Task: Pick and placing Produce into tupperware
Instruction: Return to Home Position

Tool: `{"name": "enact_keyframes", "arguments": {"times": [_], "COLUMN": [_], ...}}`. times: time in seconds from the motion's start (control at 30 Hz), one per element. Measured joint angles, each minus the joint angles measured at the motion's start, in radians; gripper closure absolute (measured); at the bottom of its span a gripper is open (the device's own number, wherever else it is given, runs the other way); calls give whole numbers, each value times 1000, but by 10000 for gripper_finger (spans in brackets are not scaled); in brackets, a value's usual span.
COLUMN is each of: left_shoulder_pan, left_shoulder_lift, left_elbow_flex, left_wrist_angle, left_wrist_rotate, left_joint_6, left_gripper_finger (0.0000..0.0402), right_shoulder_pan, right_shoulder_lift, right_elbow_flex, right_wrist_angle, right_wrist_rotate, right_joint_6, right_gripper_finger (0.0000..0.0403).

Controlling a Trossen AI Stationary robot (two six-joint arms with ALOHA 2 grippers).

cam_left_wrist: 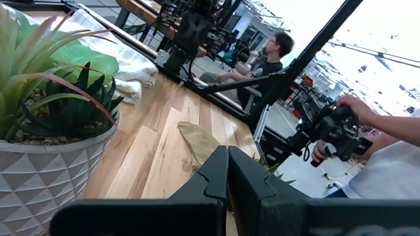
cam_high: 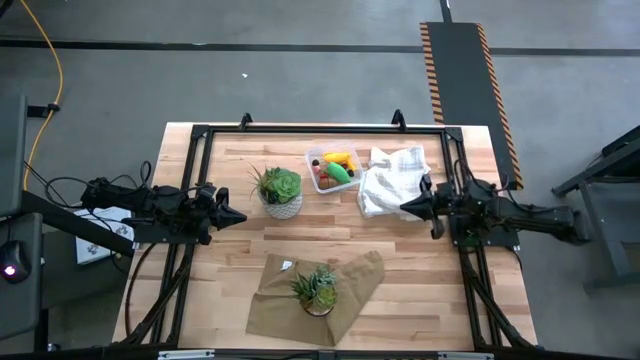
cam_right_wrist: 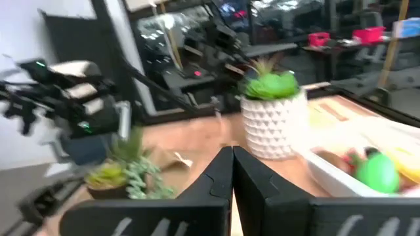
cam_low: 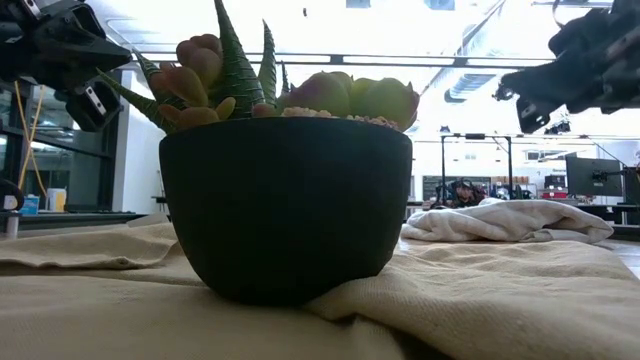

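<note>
Currently both arms well above the bench (cam_high: 230,250), 1 per side, tips pointing inward.

Left end effector (cam_high: 242,216): fingers (cam_left_wrist: 216,174) pressed flat together, nothing between them. Tip aimed past the white pot (cam_high: 281,207), near it, not touching.

Right end effector (cam_high: 403,207): fingers (cam_right_wrist: 222,176) together, empty. Tip above the edge of the white cloth (cam_high: 392,180); no contact with the cloth.

Tupperware (cam_high: 312,160) near the bench's back edge (top in high view), between white pot and white cloth, just beside both. Upright, open top.

Produce inside the tupperware: yellow pieces (cam_high: 340,158) along the back wall, green piece (cam_high: 343,173) just in front of them, red pieces (cam_high: 322,182) at the corner nearest the white pot. Tiny dark bit next to the yellow, too small to identify. Same green piece clear in right wrist view, lying against the yellow.

Dark pot (cam_high: 318,300) with succulents on a tan cloth (cam_high: 350,275), front-centre, well apart from the tupperware.

Beyond the bench in left wrist view: person (cam_left_wrist: 387,167) holding a black device in both hands, 1 more seated further back.
</note>
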Motion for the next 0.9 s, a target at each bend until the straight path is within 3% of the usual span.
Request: {"name": "enact_keyframes", "arguments": {"times": [0.13, 0.43, 0.7, 0.9], "left_shoulder_pan": [0, 0, 0, 0], "left_shoulder_lift": [0, 0, 0, 0], "left_elbow_flex": [0, 0, 0, 0], "left_wrist_angle": [0, 0, 0, 0], "left_wrist_rotate": [0, 0, 0, 0], "left_joint_6": [0, 0, 0, 0], "left_gripper_finger": [401, 401, 401, 401], "right_shoulder_pan": [0, 0, 0, 1], "right_shoulder_lift": [-53, -69, -38, -3], "right_elbow_flex": [0, -1, -1, -1], "right_wrist_angle": [-108, -129, -130, -130], "right_wrist_rotate": [55, 162, 167, 167], "right_joint_6": [-37, -46, -30, 71], "right_gripper_finger": [403, 403, 403, 403]}}
